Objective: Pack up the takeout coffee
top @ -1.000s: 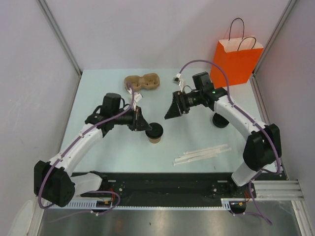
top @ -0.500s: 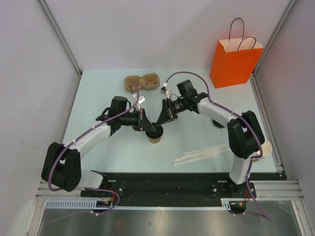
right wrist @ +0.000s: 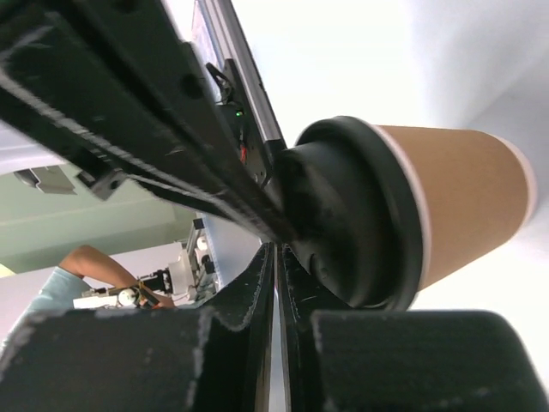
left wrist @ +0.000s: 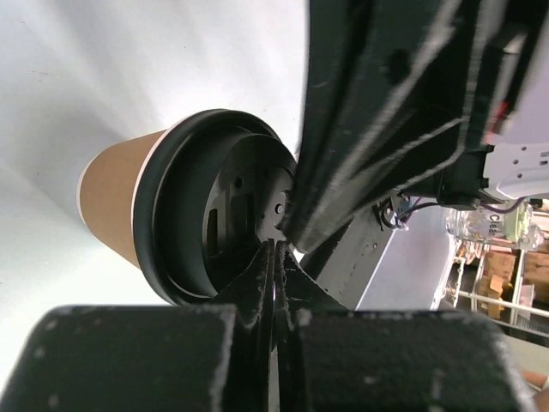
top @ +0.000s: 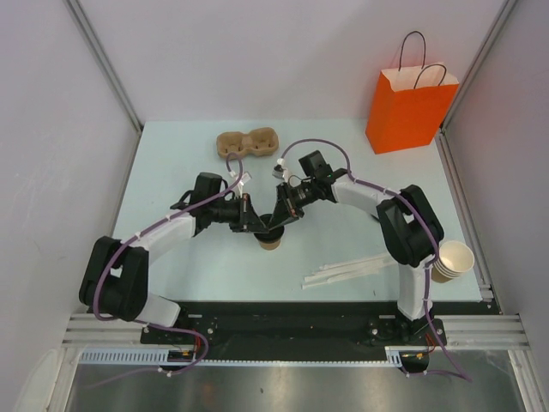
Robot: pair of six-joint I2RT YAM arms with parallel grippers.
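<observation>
Both pressed together, the left pincer (top: 256, 226) at 10 o'clock and the right pincer (top: 280, 220) at 1 o'clock touch the takeout coffee (top: 271, 241).

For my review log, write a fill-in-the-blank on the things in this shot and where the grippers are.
1. The coffee has a ___ lid.
2. The bag at the far right is ___.
3. The left gripper and right gripper meet at the ___.
4. The cup stack stands on the robot's ___ side.
Missing words: black; orange; coffee; right.
</observation>
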